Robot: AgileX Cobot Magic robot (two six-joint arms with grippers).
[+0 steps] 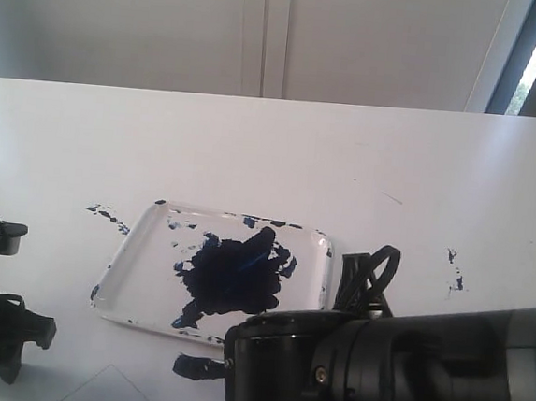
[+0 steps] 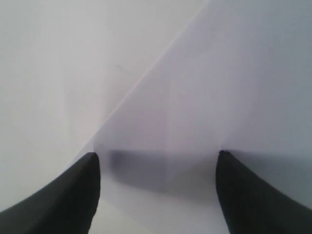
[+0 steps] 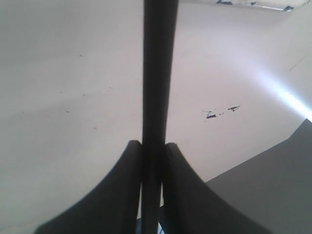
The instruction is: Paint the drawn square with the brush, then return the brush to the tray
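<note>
One black stick, the brush [image 3: 158, 73], is gripped between the closed jaws of the right pincer [image 3: 152, 145]. The left pincer [image 2: 156, 158] is held open and empty above the white bench [image 1: 394, 155]. The drawn square [image 1: 106, 391] is seen blank, near the paint-blotched tray [image 1: 134, 278].

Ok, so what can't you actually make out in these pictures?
The brush tip: in the right wrist view the brush, shut in the right gripper, runs off the top edge.
The drawn square: faint, cut off by the exterior view's bottom edge.
The tray: its near right corner is hidden by the right arm in the exterior view.
Left wrist view: only blurred white surface between the left gripper and its open jaws.
</note>
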